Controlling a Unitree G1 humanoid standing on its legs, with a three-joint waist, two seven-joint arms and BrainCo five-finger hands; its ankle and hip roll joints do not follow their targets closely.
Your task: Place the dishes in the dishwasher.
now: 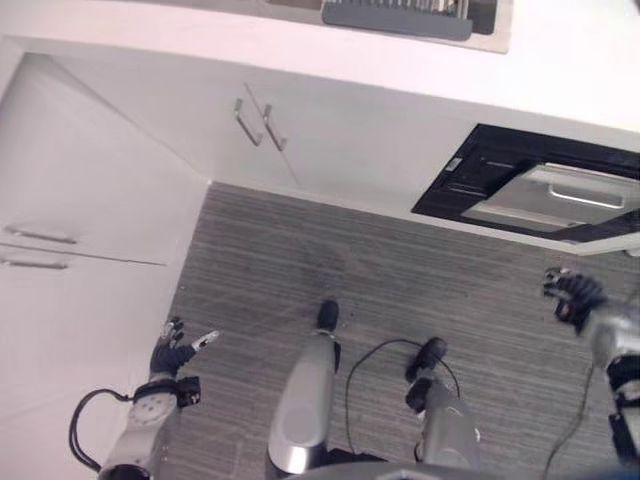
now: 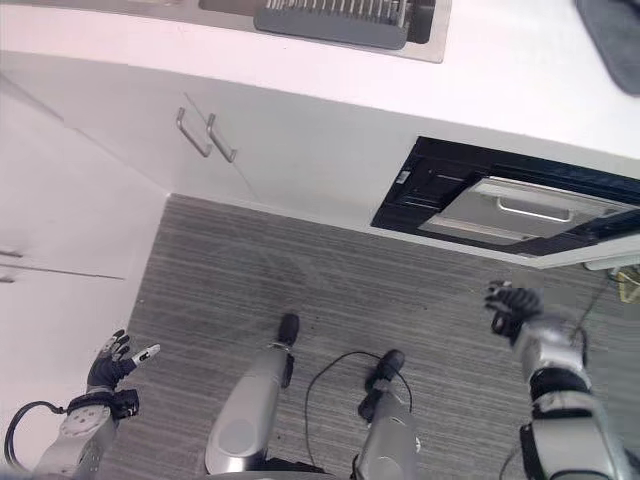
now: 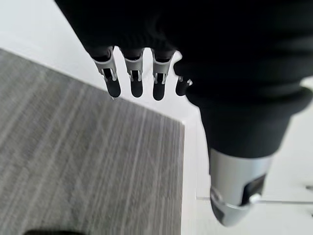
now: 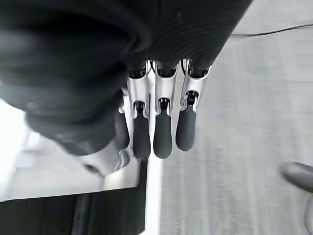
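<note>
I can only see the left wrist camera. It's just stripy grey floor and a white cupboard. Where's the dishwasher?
Observer: On the robot's right, set in the white cabinets. It's a black dishwasher, and its silver door with a bar handle looks partly open.
Operator: Is the other hand holding a dish?
Observer: No. The right hand hangs over the floor in front of the dishwasher, fingers mostly curled, holding nothing.
Operator: So where are the dishes?
Observer: I can't see any. A dark grey ribbed rack sits up at the white counter.
</note>
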